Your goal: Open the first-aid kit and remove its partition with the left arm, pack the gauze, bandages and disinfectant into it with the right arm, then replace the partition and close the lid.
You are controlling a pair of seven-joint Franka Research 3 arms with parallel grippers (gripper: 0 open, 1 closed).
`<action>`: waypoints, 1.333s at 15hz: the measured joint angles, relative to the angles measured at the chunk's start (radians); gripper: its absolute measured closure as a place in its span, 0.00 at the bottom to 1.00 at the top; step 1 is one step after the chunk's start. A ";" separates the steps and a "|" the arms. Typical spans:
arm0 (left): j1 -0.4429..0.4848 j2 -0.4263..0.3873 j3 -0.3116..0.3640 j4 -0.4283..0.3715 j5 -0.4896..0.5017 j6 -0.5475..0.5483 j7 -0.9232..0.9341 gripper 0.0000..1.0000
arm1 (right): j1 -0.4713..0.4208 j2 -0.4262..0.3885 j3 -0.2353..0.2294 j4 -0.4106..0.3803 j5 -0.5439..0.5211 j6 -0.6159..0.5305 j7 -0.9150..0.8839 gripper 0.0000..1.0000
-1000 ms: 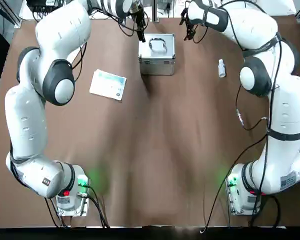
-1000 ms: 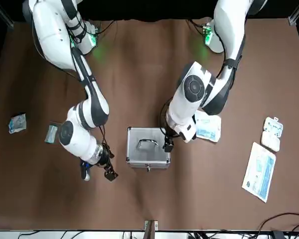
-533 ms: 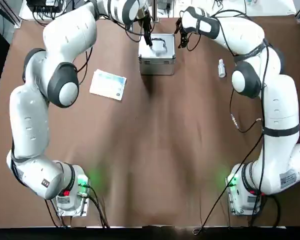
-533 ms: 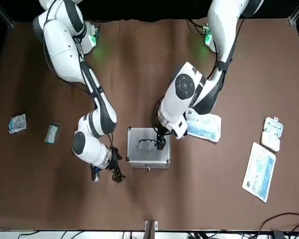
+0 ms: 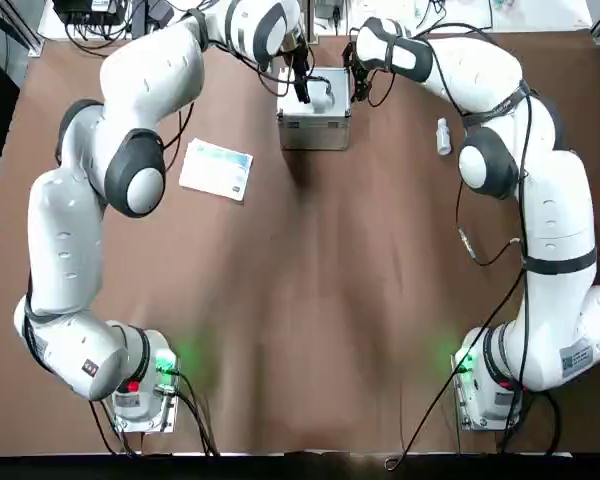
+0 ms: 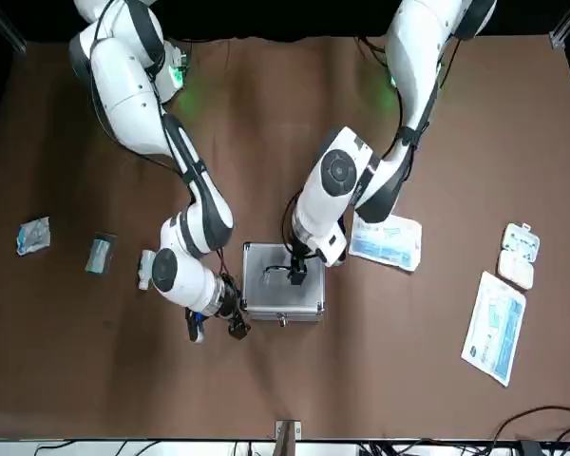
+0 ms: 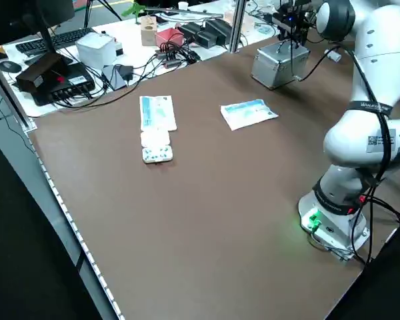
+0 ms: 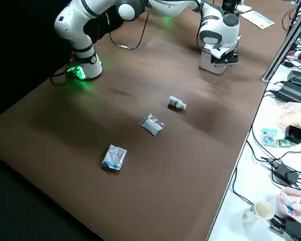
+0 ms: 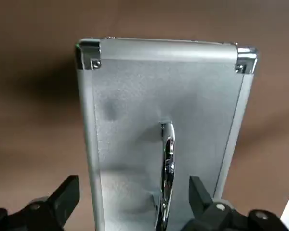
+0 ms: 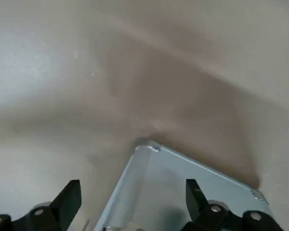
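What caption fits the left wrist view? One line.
Open left gripper poised over the closed first-aid kit, fingers straddling its wire handle.

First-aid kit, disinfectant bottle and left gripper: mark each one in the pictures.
first-aid kit (image 5: 314, 128): top view, on its ribbed side wall.
disinfectant (image 5: 443, 137): top view, on the middle of the little white bottle.
left gripper (image 9: 130, 204): left wrist view, midway between its open fingertips, over the lid by the handle.
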 joint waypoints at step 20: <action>-0.019 0.027 0.030 0.020 0.053 0.046 0.043 0.79 | -0.012 0.017 -0.012 0.000 0.096 -0.093 -0.084 0.07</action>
